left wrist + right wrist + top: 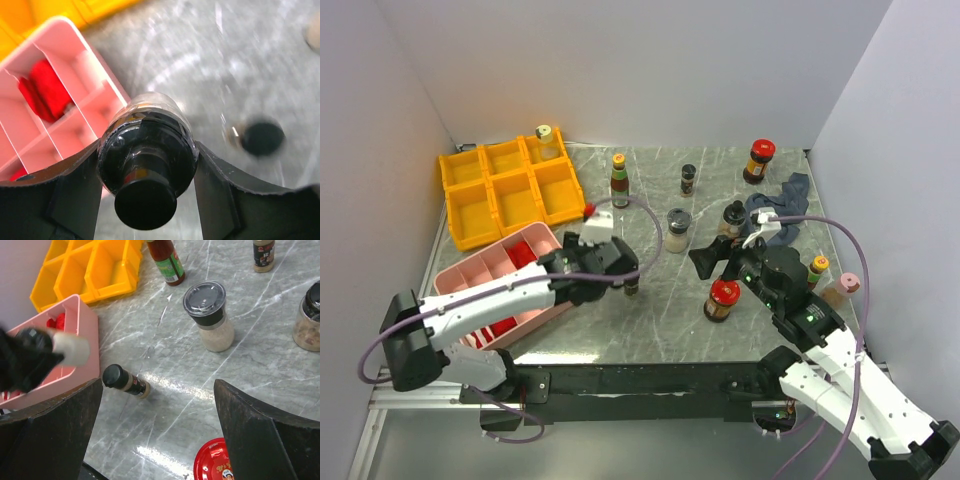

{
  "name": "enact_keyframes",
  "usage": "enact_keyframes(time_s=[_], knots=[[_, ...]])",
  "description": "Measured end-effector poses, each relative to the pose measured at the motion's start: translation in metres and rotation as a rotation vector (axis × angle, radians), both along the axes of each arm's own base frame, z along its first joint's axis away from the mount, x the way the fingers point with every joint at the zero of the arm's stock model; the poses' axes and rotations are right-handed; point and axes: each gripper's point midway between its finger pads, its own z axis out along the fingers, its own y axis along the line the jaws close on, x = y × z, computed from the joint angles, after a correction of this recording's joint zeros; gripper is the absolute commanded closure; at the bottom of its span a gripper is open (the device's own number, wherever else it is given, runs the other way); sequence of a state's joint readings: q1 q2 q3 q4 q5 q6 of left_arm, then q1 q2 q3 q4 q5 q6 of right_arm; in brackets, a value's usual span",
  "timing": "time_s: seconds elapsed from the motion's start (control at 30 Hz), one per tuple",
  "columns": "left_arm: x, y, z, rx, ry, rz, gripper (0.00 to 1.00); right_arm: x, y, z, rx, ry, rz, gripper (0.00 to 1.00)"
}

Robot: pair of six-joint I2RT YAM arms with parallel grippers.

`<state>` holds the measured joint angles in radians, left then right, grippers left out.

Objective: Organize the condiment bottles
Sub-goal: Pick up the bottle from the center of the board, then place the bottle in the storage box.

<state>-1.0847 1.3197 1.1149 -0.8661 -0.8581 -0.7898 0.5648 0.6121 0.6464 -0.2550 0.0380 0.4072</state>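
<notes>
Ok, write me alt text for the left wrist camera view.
A black-capped jar fills the centre, gripped between the two black fingers of the left gripper. Behind it at the left is a pink tray holding red blocks; at the right, on the grey marbled table, sits another black-capped bottle, blurred.

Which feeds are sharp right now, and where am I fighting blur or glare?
Left wrist: the clear black-capped jar in the left gripper is readable, but the pink compartment tray and the grey marble table behind are blurred. Right wrist: crisp, with bright glare on that table. Top external: evenly lit and sharp.
</notes>
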Motion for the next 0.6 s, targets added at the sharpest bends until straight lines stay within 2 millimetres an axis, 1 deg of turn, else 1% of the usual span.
enact_keyframes(time_s=[0.1, 0.23, 0.27, 0.3, 0.43, 0.5, 0.6], knots=[[0.033, 0.016, -0.001, 0.001, -0.013, 0.077, 0.99, -0.002, 0.000, 0.003, 0.009, -0.010, 0.005, 0.00], [0.081, 0.052, 0.003, -0.021, -0.038, 0.195, 0.99, -0.004, 0.001, 0.004, 0.018, -0.014, 0.016, 0.00], [0.093, 0.062, 0.006, -0.030, -0.045, 0.228, 0.99, -0.004, 0.002, 0.004, 0.019, -0.014, 0.019, 0.00], [0.109, 0.074, 0.011, -0.051, -0.051, 0.269, 0.99, -0.005, 0.002, 0.003, 0.020, -0.015, 0.022, 0.00], [0.166, 0.109, 0.032, -0.134, -0.128, 0.382, 0.99, -0.007, 0.002, 0.006, 0.027, -0.024, 0.026, 0.00], [0.185, 0.119, 0.039, -0.170, -0.157, 0.400, 0.99, -0.007, 0.002, 0.008, 0.031, -0.029, 0.028, 0.00], [0.213, 0.128, 0.043, -0.226, -0.162, 0.406, 0.99, -0.009, 0.004, 0.009, 0.037, -0.033, 0.042, 0.00]])
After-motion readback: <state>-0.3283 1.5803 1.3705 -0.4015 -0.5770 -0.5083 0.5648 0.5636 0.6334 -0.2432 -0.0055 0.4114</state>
